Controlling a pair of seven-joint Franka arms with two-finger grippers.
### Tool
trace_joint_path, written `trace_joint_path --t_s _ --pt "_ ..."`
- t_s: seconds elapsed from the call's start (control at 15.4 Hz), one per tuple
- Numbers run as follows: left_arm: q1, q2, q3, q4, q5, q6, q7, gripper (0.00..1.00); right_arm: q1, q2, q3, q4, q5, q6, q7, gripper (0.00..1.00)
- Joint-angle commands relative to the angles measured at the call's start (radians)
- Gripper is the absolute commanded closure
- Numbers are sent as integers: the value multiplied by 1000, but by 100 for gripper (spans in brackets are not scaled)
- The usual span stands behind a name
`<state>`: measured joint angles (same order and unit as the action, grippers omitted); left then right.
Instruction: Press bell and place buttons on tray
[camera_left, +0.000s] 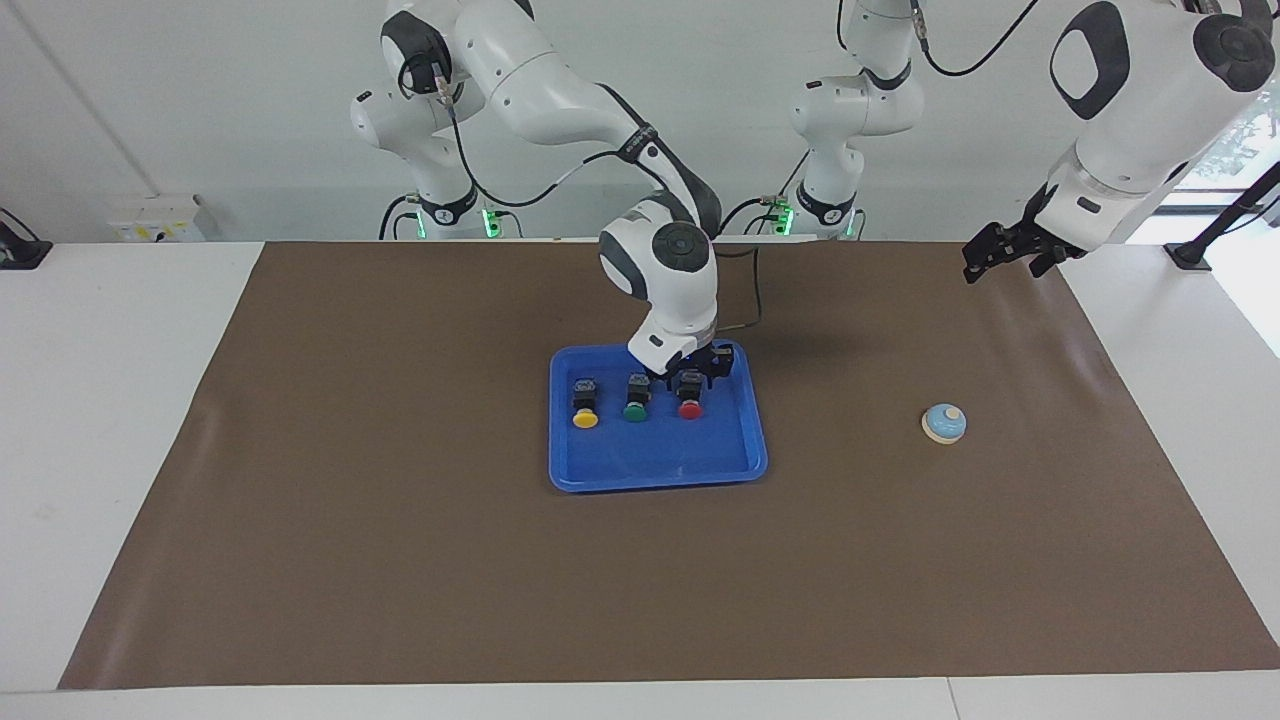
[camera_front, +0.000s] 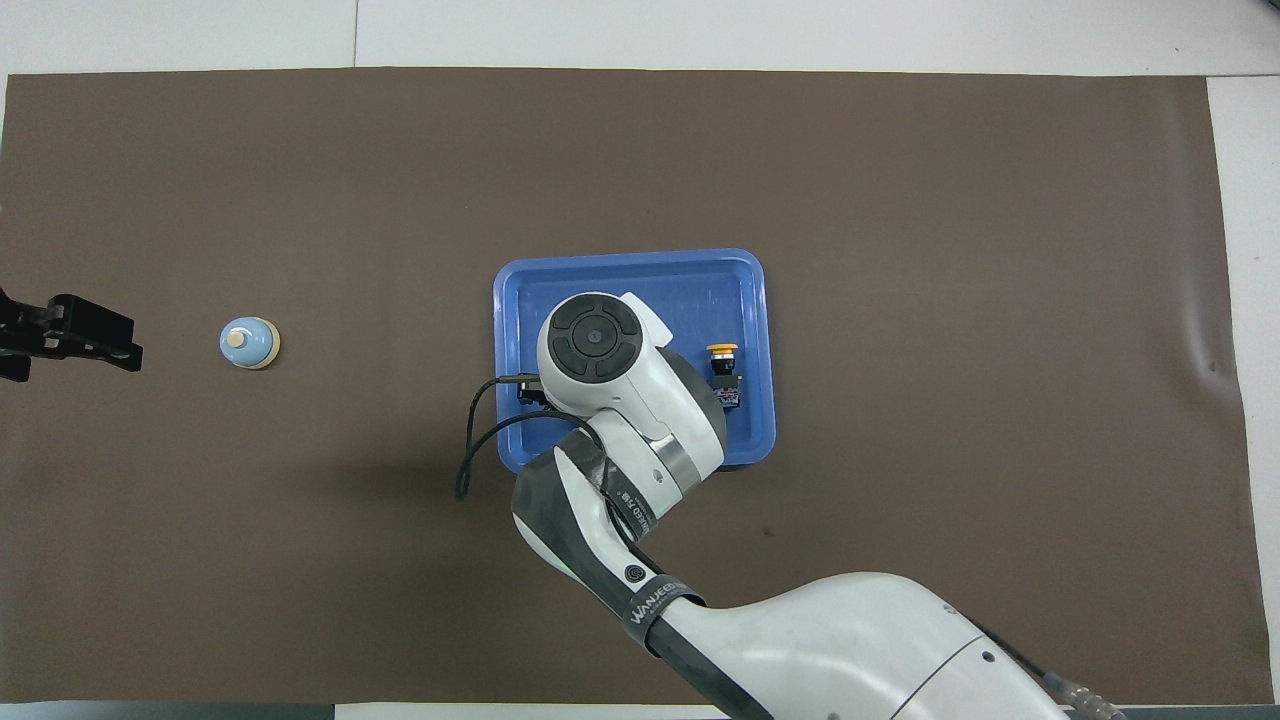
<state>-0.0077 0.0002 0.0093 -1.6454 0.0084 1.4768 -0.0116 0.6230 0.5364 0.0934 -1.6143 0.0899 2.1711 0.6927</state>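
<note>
The right pincer (camera_left: 692, 380) sits low in the blue tray (camera_left: 655, 470), its jaws wide around the red button (camera_left: 690, 406). If it lifts crooked, the red button could tip onto the green button (camera_left: 635, 410). The bell (camera_left: 944, 423) sits toward the left arm's end of the desk; the left pincer (camera_left: 1005, 250) waits, wide open

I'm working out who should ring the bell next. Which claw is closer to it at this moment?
Left. The left claw waits in the air near the bell's end of the table. The right claw is down in the tray at the red button, well away from the bell.
</note>
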Motion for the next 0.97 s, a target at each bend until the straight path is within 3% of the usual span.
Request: trace_joint_path --t_s 0.0,0.26,0.58,0.91 --pt "2 -20 0 -17 7 8 -7 0 -28 -61 -3 37 -18 -88 5 0" --pt "2 -20 0 -17 8 8 -7 0 -124 -189 -3 22 -21 -192 -76 0" --pt "2 -20 0 -17 8 8 -7 0 -285 -338 -4 8 -21 -378 -401 0" --pt "0 -20 0 -17 7 8 -7 0 -434 -479 -4 -65 -24 -468 -622 0"
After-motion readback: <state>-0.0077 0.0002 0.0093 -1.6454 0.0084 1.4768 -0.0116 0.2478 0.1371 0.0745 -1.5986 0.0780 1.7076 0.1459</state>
